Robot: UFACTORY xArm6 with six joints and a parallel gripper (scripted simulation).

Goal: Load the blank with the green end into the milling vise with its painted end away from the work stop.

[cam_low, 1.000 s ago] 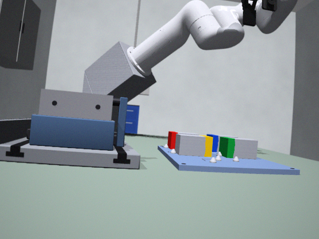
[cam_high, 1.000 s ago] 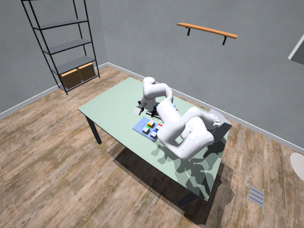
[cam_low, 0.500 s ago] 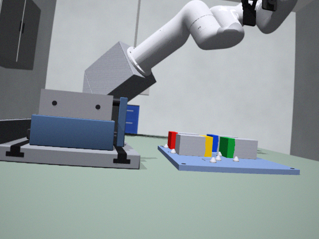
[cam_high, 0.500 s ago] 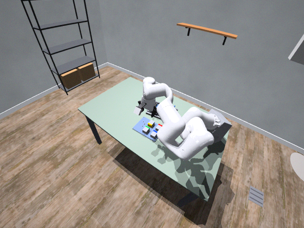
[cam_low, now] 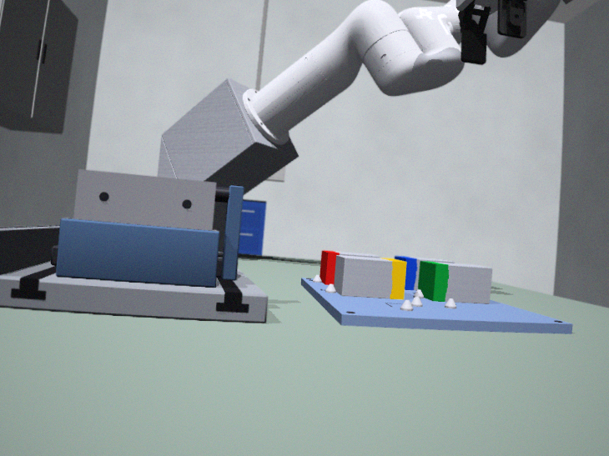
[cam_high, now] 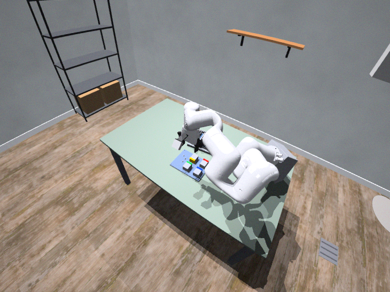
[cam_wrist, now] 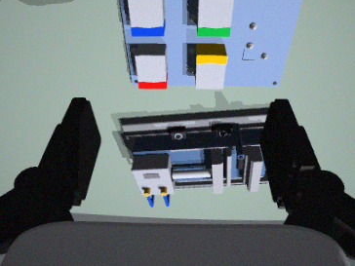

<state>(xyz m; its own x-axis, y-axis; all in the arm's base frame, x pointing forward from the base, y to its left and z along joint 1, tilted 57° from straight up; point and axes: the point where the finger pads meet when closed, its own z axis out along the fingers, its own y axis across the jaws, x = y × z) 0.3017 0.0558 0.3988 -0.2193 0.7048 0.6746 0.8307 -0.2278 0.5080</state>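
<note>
The blank with the green end (cam_high: 187,167) (cam_low: 470,283) (cam_wrist: 215,11) lies on the blue infeed plate (cam_high: 177,164) (cam_low: 456,320) (cam_wrist: 275,11), its green end towards the vise. The milling vise (cam_low: 137,258) (cam_wrist: 191,173) holds no blank that I can see. In the wrist view its hosed jaw (cam_wrist: 152,177) is at the left; its right end is partly hidden by a finger. The fixed jaw (cam_low: 147,200) shows as a grey block with two holes. My gripper (cam_low: 492,40) (cam_wrist: 179,119) is open and empty, high above the table on the vise side.
The yellow-ended blank (cam_high: 194,157) (cam_low: 364,276) (cam_wrist: 210,75), red-ended blank (cam_high: 203,164) (cam_low: 328,268) (cam_wrist: 151,68) and blue-ended blank (cam_high: 196,172) (cam_low: 405,273) (cam_wrist: 145,11) lie on the infeed plate. Small white cones (cam_low: 406,305) (cam_wrist: 253,25) stand on it. An upright blue plate (cam_low: 234,233) flanks the vise.
</note>
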